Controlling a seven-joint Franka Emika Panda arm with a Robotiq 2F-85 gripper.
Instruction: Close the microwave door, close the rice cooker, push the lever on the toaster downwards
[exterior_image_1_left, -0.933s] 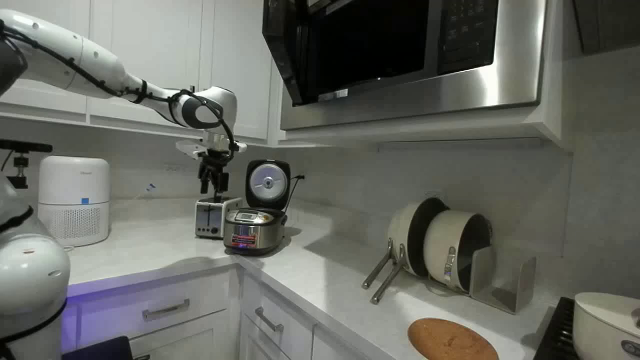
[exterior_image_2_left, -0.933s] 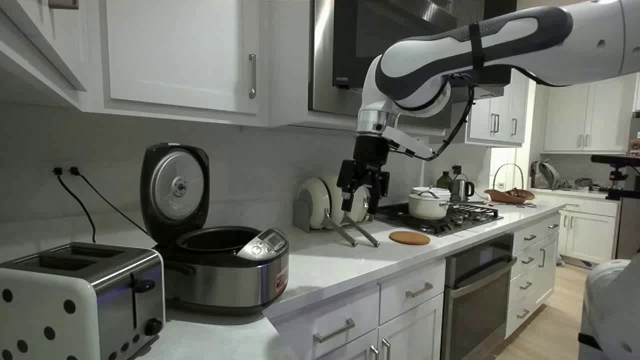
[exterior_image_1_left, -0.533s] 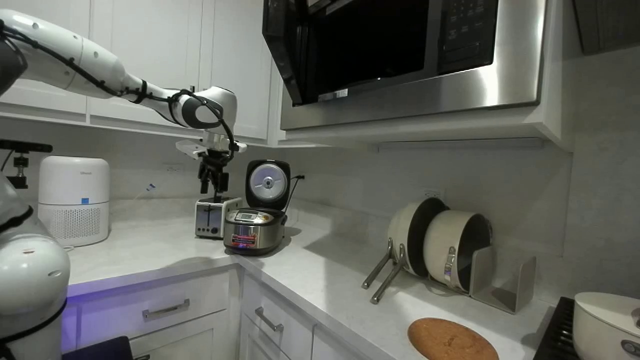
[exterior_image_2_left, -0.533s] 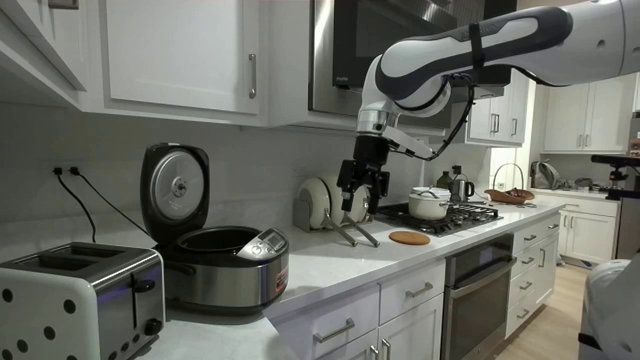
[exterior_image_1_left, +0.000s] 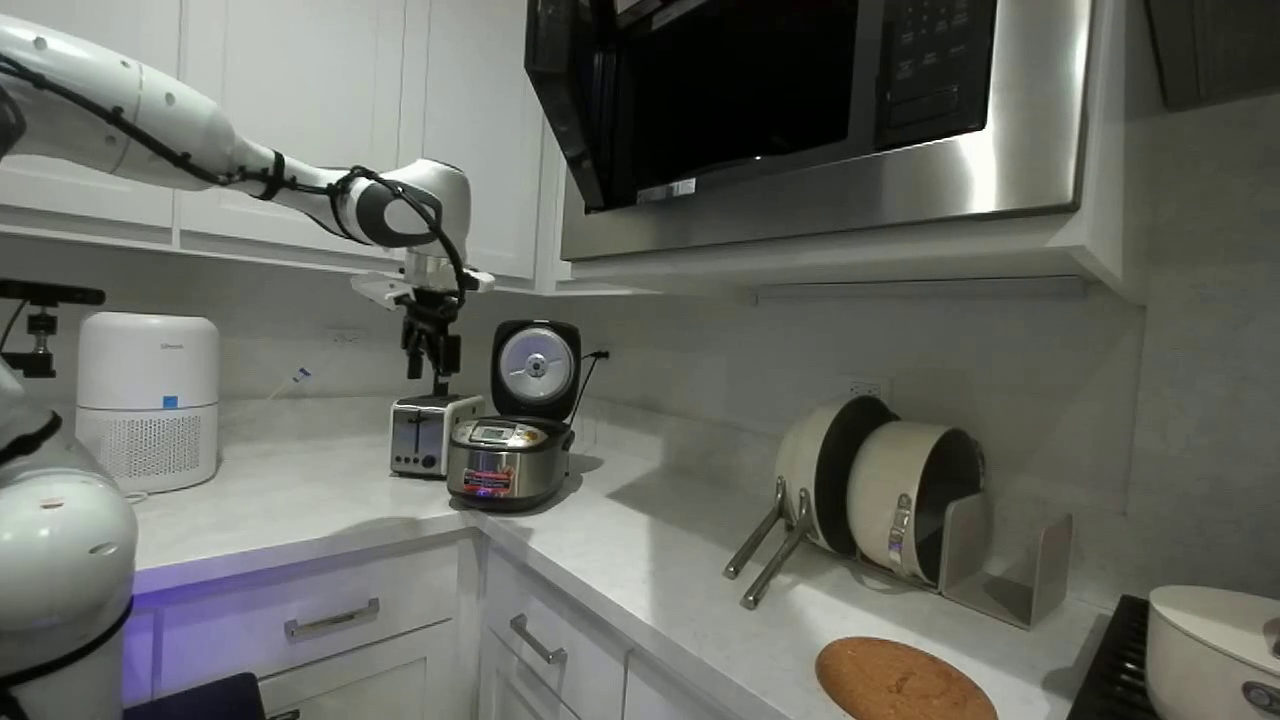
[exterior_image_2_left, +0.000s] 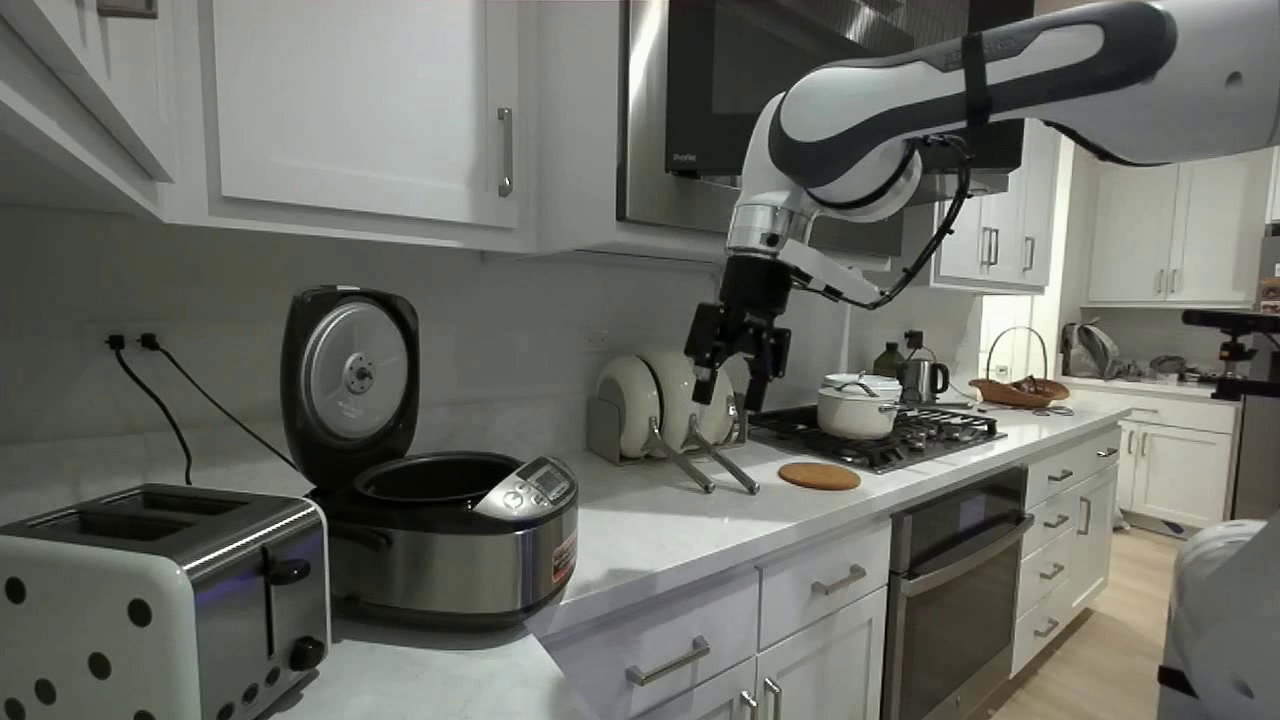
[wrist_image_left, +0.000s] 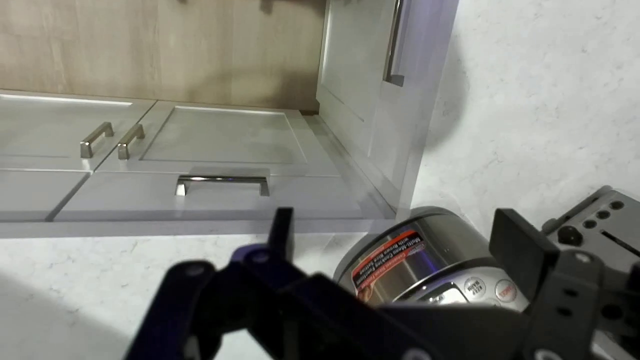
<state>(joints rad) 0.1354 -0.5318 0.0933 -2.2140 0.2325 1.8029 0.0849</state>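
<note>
The tool (exterior_image_2_left: 731, 393), jaws wide and holding nothing, hangs off the front of the open rice cooker (exterior_image_2_left: 440, 555); the swung-open microwave door (exterior_image_2_left: 790, 45) lies higher than both, so closing it presumably calls first for a rise.

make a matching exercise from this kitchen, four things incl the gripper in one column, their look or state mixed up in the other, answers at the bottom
Things:
1. rice cooker
2. toaster
3. microwave door
4. gripper

Looks and states:
A. high up, swung open
B. in the air, jaws apart
C. white side with dark dots
D. round-centred lid standing up

Right pairs: 1-D, 2-C, 3-A, 4-B
</note>
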